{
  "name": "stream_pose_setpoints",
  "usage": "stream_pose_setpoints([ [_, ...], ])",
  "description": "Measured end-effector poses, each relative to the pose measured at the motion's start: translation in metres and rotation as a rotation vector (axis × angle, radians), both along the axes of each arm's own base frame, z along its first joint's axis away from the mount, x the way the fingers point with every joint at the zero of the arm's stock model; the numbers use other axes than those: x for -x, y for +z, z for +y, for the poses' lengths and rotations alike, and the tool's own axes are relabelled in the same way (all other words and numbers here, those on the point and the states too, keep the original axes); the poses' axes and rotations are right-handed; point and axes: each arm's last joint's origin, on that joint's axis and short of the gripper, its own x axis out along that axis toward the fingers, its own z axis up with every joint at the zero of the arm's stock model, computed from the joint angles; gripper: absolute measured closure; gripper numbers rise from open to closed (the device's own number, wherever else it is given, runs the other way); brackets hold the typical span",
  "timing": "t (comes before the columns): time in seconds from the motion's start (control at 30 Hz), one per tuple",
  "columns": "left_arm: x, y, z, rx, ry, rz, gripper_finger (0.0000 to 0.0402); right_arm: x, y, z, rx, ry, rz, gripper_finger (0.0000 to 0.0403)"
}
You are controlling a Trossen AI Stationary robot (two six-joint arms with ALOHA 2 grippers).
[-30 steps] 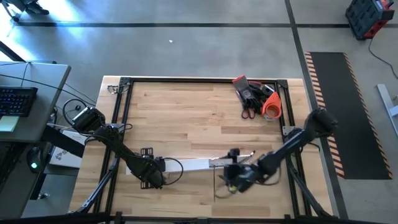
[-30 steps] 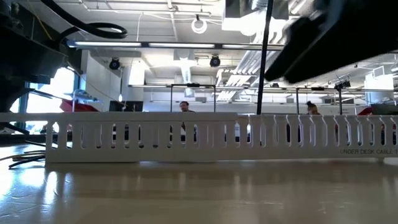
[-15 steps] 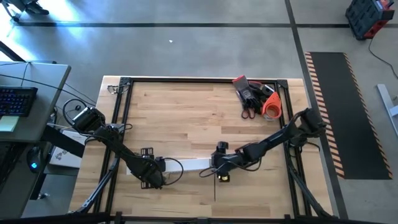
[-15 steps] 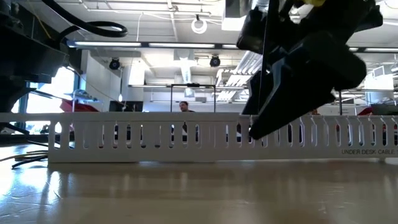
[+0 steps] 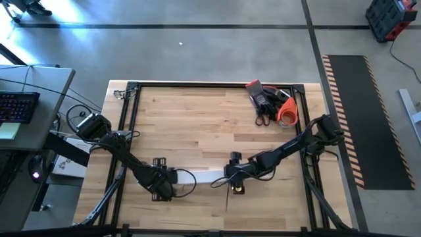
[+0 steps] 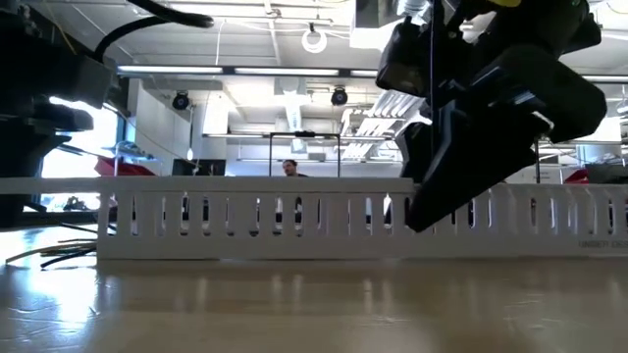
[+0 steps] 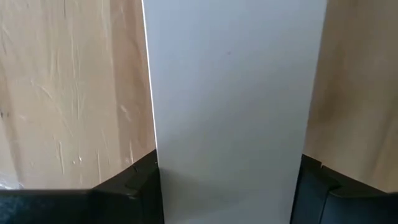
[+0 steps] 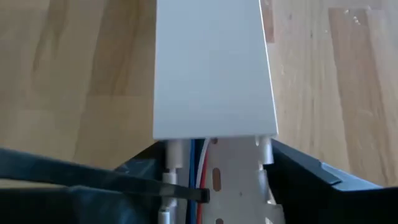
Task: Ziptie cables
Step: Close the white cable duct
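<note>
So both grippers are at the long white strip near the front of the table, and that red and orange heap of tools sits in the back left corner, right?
Not quite. The heap of tools lies in the back right corner, as the high view shows. The rest holds: the left gripper and the right gripper are both at the white strip near the table's front.
</note>
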Motion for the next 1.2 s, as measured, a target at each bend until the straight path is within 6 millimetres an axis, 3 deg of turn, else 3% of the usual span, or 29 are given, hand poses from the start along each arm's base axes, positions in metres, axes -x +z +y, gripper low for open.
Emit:
stream_pose_setpoints([
  [0.2, 0.0, 0.0, 0.002, -0.019, -0.005, 0.01, 0.0199, 0.0, 0.0, -0.001, -0.001, -0.001, 0.007, 0.0223],
  [0.4, 0.002, 0.0, 0.002, -0.028, -0.004, 0.012, 0.0198, 0.0, 0.0, -0.001, 0.007, 0.008, 0.011, 0.0232],
  [0.53, 0.002, 0.0, 0.001, -0.022, -0.004, 0.011, 0.0197, 0.001, 0.0, 0.001, 0.006, 0.084, 0.018, 0.0206],
  [0.83, 0.003, 0.0, 0.0, -0.02, -0.019, 0.02, 0.0197, 0.003, -0.001, 0.0, -0.028, 0.146, 0.054, 0.0095],
  [1.03, 0.003, 0.0, 0.0, -0.021, -0.02, 0.024, 0.0197, 0.008, 0.019, 0.002, -0.025, 0.161, 0.01, 0.0085],
  [1.2, 0.004, 0.0, 0.0, -0.016, -0.019, 0.034, 0.0197, 0.029, 0.049, 0.014, 0.095, 0.149, -0.046, 0.0085],
])
